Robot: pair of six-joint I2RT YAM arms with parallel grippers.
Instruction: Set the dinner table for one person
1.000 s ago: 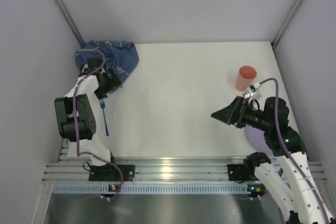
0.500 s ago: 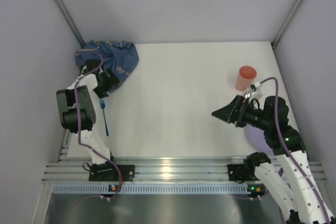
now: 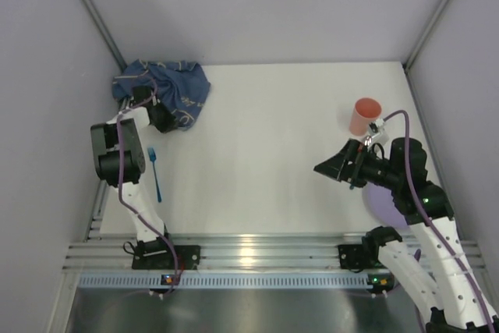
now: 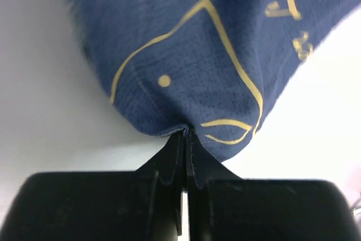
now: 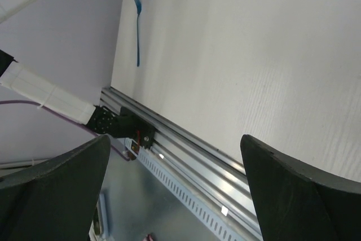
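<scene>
Two grippers, top view: the left gripper [image 3: 164, 115] is at the near edge of the crumpled placemat [image 3: 178, 85] in the far-left corner of the table [image 3: 265, 161]. The right gripper [image 3: 330, 169] hovers near the orange cup [image 3: 365, 116], with a lilac plate [image 3: 380, 207] partly under its arm.
Blue fork [image 3: 154, 174], top view: it lies just beside the left arm, so dragging the cloth toward the middle could sweep it askew.
Placemat, left wrist view: the jaws are pinched tight on a thin fold of hem. So small a bite may slip, or the cloth may arrive bunched.
Right gripper, right wrist view: the jaws are spread wide and hold nothing, above bare table and the aluminium rail [image 5: 186, 150]. Reaching inward too early could put it in the cloth's path.
</scene>
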